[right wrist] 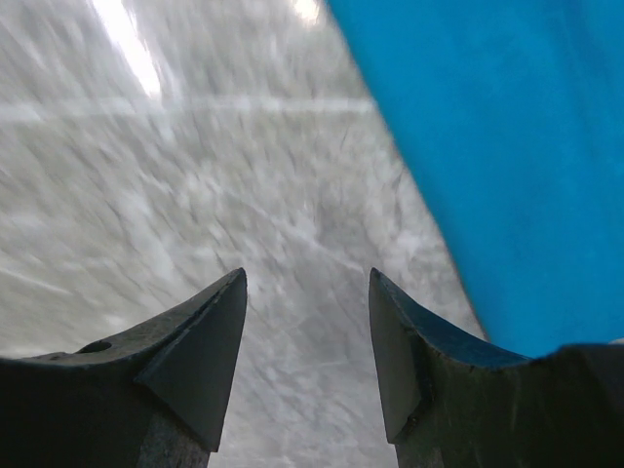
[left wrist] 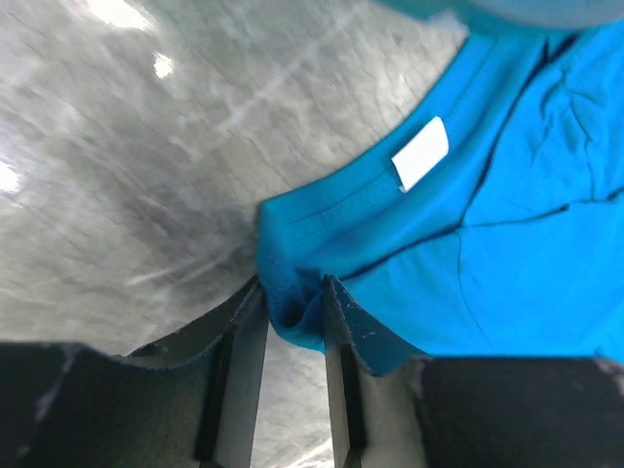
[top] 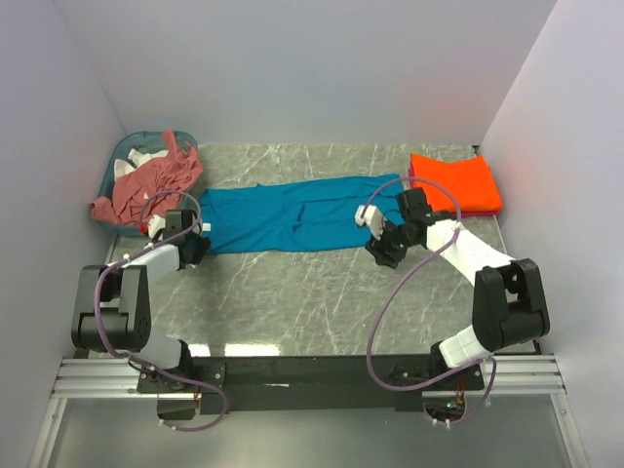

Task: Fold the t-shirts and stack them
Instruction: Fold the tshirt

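Observation:
The teal-blue t-shirt lies folded lengthwise in a long strip across the middle of the table. My left gripper is closing on a bunched fold of its collar edge at the strip's left end; the white neck tag shows just beyond. My right gripper is open and empty just above the marble, with the teal cloth to its right, not between the fingers. The orange t-shirt lies folded at the back right. The salmon-pink t-shirt hangs out of the basket.
A teal plastic basket stands at the back left corner with cloth heaped in it. White walls close in the table on the left, back and right. The arm bases sit on the black rail at the near edge.

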